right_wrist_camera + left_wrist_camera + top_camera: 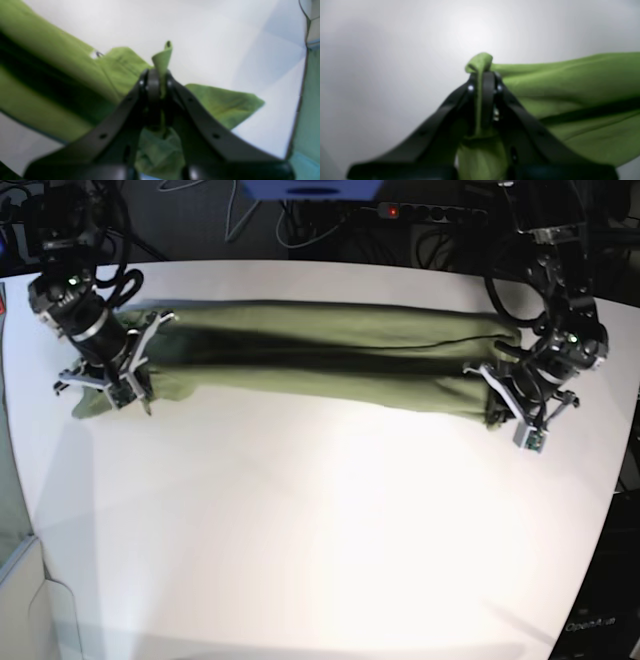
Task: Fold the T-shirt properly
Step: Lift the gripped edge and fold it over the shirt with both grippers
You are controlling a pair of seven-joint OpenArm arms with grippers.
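Garment status: one olive-green T-shirt (330, 350) lies across the far half of the white table (320, 530), drawn out into a long, narrow band that runs from one side of the table to the other. A dark crease runs along the length of the band, which suggests that the cloth is already doubled over lengthwise; the exact layer count cannot be determined from these views. The left claw (483, 75) is closed on a small ridge of green fabric at one end of the band, with a nub of cloth protruding above the tips. The right claw (156, 75) is likewise closed on a pinch of fabric at the opposite end, where a short pointed flap, probably a sleeve (225, 102), lies beside it on the table. Both wrist views are blurred, so finer detail of the grip is not legible. Assessed progress: the lengthwise narrowing appears done or nearly done; the crosswise folds that would bring the band into a compact rectangle are not yet made. Count: one T-shirt, two claws, one table. No other garment is visible on the table.
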